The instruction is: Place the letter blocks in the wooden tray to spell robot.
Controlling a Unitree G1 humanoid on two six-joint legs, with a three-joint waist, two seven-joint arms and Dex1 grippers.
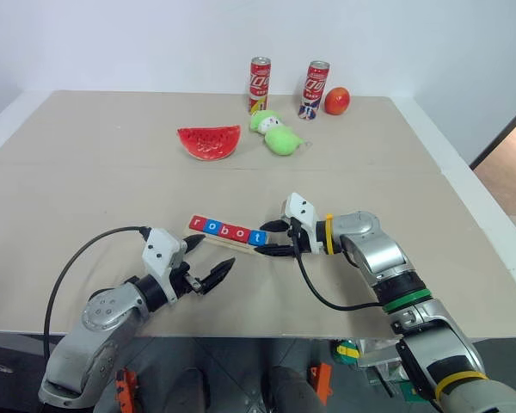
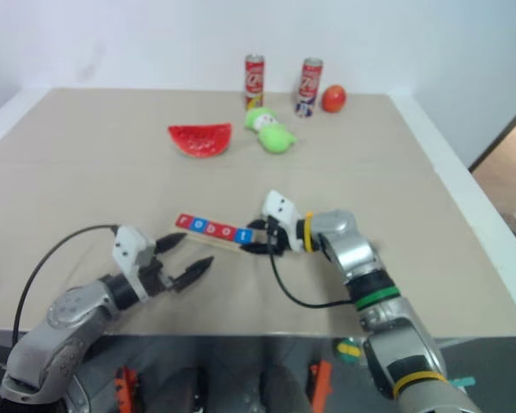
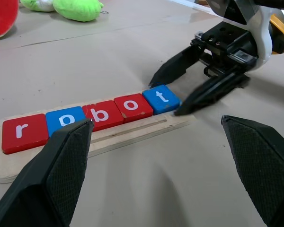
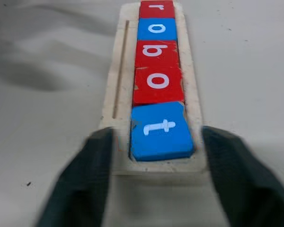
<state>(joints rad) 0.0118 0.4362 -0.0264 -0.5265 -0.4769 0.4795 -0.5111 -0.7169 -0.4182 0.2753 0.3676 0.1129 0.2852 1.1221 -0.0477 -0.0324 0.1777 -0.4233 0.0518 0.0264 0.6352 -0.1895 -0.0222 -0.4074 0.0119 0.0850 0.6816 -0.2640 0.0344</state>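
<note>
Five letter blocks lie in a row in the wooden tray (image 3: 128,133), reading r (image 3: 23,132), o (image 3: 65,119), b (image 3: 102,115), o (image 3: 132,106), t (image 3: 162,98). The r, b and second o are red; the first o and the t (image 4: 161,132) are blue. My right gripper (image 1: 261,240) is open at the tray's right end. Its fingers (image 4: 87,179) straddle the tray's end on either side of the t block without gripping it. My left gripper (image 1: 218,250) hangs open and empty just in front of the tray's left half.
At the back of the table stand two red cans (image 1: 260,83) and a red fruit (image 1: 337,101). A watermelon-slice toy (image 1: 209,140) and a green plush (image 1: 278,133) lie in front of them. The table's right edge (image 1: 490,224) runs close to my right arm.
</note>
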